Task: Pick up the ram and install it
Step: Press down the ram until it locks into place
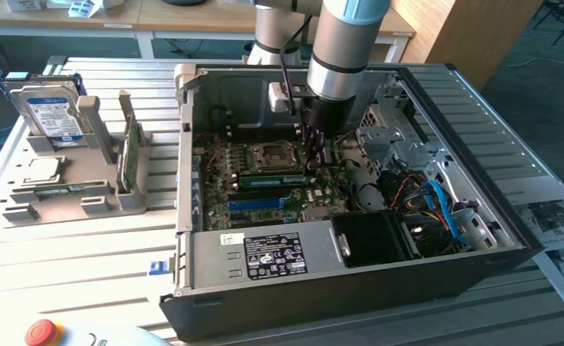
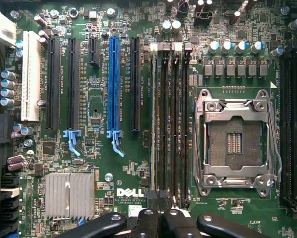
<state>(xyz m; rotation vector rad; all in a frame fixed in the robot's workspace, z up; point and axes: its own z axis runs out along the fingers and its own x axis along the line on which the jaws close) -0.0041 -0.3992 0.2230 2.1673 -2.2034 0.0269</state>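
Exterior view, left to right: hard drive (image 1: pixel 49 112) upright in grey stand (image 1: pixel 70 194) on desk (image 1: pixel 70 252); green card (image 1: pixel 130 155) on edge beside it; open PC case (image 1: pixel 359 288); arm (image 1: pixel 344 50) reaching down over motherboard. Ram (image 1: pixel 273 180) seated in slot near CPU socket (image 1: pixel 267 153). Wrist view adds: end effector (image 2: pixel 159 218) fingers pressed together, holding nothing, above ram (image 2: pixel 153 119) edge-on in slot beside empty socket (image 2: pixel 235 141); blue slot (image 2: pixel 113 84) further off.

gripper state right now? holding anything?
Gripper: shut, over the green motherboard inside the open black computer case, at the end of the black memory slots. It holds nothing.
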